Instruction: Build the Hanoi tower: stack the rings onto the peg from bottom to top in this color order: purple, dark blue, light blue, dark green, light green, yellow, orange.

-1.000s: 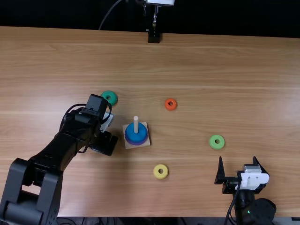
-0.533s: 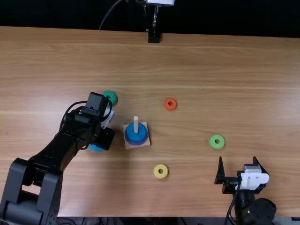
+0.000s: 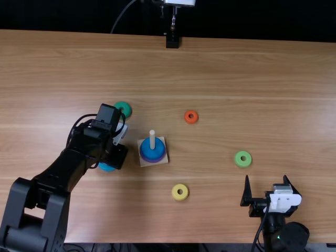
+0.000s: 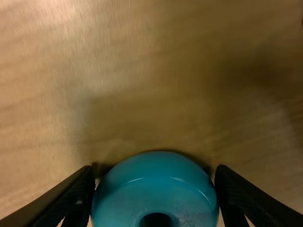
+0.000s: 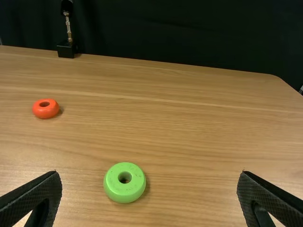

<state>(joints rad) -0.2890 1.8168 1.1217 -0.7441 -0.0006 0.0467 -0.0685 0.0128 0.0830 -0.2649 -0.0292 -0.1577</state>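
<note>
Toward the tabletop's [image 3: 220,220] near edge, left of the board, the left gripper [image 3: 114,156] is low over the light blue ring [image 3: 106,167]. In the left wrist view its jaws are closed on that ring, one on each side; whether the ring touches the wood, I can't tell.

The board [image 3: 142,164] lies left of the tabletop's middle, its peg [image 3: 152,138] upright. On the peg sit the purple ring [image 3: 153,161] and, over it, the dark blue ring [image 3: 146,152]. Beyond the left gripper, toward the far edge, lies the dark green ring [image 3: 122,107], partly covered by the arm.

The orange ring [image 3: 191,116] lies beyond and right of the board; the yellow ring [image 3: 180,192] is nearer the near edge, a little right of the board. Well apart to the right is the light green ring [image 3: 243,159]. Near it, by the near edge, the right gripper [image 3: 266,178] stands with its jaws wide apart and nothing between them. At the far edge is a black stand [image 3: 172,41].
</note>
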